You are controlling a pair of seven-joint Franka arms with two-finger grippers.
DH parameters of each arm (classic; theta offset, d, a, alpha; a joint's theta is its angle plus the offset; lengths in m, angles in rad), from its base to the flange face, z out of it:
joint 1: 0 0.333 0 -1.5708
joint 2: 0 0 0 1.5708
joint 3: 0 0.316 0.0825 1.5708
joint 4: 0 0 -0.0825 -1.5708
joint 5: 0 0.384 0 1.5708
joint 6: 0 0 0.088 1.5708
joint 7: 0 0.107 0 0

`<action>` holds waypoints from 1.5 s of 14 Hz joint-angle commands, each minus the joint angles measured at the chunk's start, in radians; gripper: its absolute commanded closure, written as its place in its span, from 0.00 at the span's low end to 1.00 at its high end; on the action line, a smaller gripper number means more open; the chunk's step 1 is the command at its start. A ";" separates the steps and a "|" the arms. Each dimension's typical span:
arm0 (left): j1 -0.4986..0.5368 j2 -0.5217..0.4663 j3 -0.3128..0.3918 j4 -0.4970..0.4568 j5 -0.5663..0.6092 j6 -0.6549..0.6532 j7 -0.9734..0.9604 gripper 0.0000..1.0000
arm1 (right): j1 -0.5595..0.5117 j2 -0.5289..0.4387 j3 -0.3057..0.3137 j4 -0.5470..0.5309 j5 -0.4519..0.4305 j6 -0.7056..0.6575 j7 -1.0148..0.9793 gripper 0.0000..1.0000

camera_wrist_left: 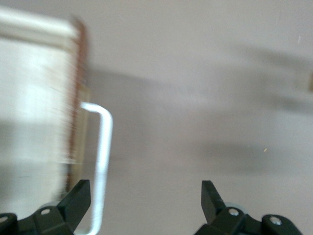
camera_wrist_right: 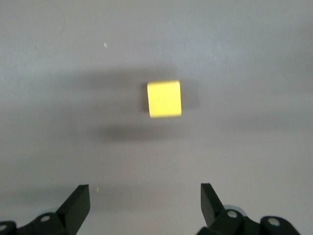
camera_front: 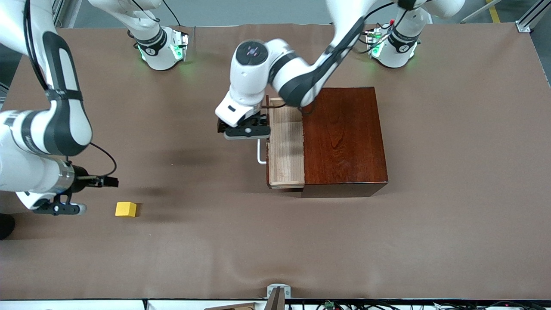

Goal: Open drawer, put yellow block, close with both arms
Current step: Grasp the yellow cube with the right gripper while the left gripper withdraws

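Drawer (camera_front: 286, 146) open, left gripper (camera_front: 246, 130) open over handle (camera_front: 260, 156); right gripper (camera_front: 60, 208) open near yellow block (camera_front: 125, 209)

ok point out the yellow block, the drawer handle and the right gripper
yellow block (camera_wrist_right: 164, 99), right wrist view, middle of its top face
drawer handle (camera_front: 260, 155), front view, on the white bar
right gripper (camera_wrist_right: 145, 201), right wrist view, midway between its open fingertips

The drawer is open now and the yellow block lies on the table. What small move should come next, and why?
Probably the right gripper should shift over the yellow block and lower. Its jaws are open and empty, the block lies free on the table, and the drawer already stands pulled out. The left gripper, open, is by the handle.
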 commanded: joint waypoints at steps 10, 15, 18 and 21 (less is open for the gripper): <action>0.529 -0.552 -0.004 -0.266 -0.013 -0.516 0.446 0.00 | -0.019 0.150 0.005 0.021 -0.002 0.214 -0.008 0.00; 0.706 -0.598 -0.005 -0.360 -0.027 -0.487 0.688 0.00 | -0.022 0.200 0.005 0.016 -0.004 0.289 -0.055 0.00; 0.735 -0.598 -0.004 -0.365 -0.024 -0.484 0.839 0.00 | -0.030 0.230 0.005 0.015 -0.004 0.301 -0.060 0.00; 0.735 -0.597 -0.001 -0.365 -0.016 -0.475 0.917 0.00 | -0.028 0.251 0.005 0.007 -0.004 0.309 -0.060 0.00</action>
